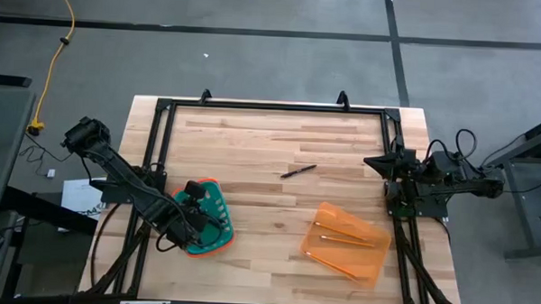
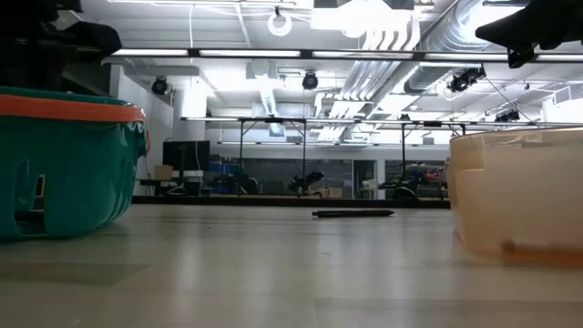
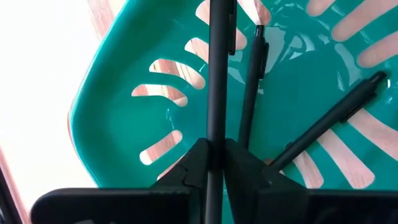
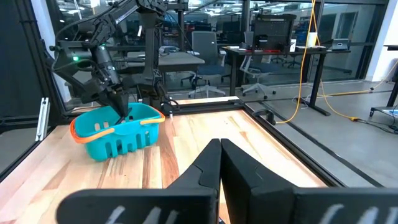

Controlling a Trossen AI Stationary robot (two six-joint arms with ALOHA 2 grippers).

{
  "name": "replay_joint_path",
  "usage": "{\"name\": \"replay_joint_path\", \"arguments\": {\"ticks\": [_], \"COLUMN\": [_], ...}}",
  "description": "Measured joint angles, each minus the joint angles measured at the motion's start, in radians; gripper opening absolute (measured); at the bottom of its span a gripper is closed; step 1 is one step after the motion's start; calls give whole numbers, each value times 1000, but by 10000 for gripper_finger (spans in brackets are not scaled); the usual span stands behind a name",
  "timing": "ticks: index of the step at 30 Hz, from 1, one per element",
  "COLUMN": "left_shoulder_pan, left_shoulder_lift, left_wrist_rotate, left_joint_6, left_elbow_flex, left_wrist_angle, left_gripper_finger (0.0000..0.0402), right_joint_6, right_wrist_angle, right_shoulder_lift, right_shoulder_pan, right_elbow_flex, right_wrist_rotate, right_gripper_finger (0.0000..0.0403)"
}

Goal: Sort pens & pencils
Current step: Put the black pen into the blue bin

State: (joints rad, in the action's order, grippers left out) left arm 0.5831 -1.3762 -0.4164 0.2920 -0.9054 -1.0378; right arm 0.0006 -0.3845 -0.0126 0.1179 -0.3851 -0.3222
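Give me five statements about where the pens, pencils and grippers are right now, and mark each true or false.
1. The left gripper is shut on a pen over the teal basket. True.
2. Two other pens already lie inside the teal basket. True.
3. The table has no pen left lying on it. False: one dark pen lies on the bare wood near the middle.
4. The orange bin holds dark pens. False: it holds orange-tan pencils.
5. The right gripper is gripping a pencil. False: it is shut on nothing, at the table's right edge.
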Motion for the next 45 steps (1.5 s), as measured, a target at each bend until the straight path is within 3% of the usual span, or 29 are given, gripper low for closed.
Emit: {"name": "replay_joint_path", "arguments": {"ticks": [10,34,45], "left_shoulder_pan": [0,-1,0], "left_shoulder_lift": [0,-40,-62], "left_wrist_rotate": [1,5,8], "left_joint_6": [-86,-86,-87], "left_elbow_flex": [0,0,104], "left_wrist_angle": [25,42,104], "left_gripper_finger": [20,27,30], "right_joint_6": [0,0,0], "right_wrist_angle": [0,0,-5], "right_shoulder_lift": [0,0,0], "right_shoulder_pan": [0,0,0], "right_elbow_flex": [0,0,0], "right_wrist_rotate": [0,0,0], "right_gripper_finger": [0,0,0]}}
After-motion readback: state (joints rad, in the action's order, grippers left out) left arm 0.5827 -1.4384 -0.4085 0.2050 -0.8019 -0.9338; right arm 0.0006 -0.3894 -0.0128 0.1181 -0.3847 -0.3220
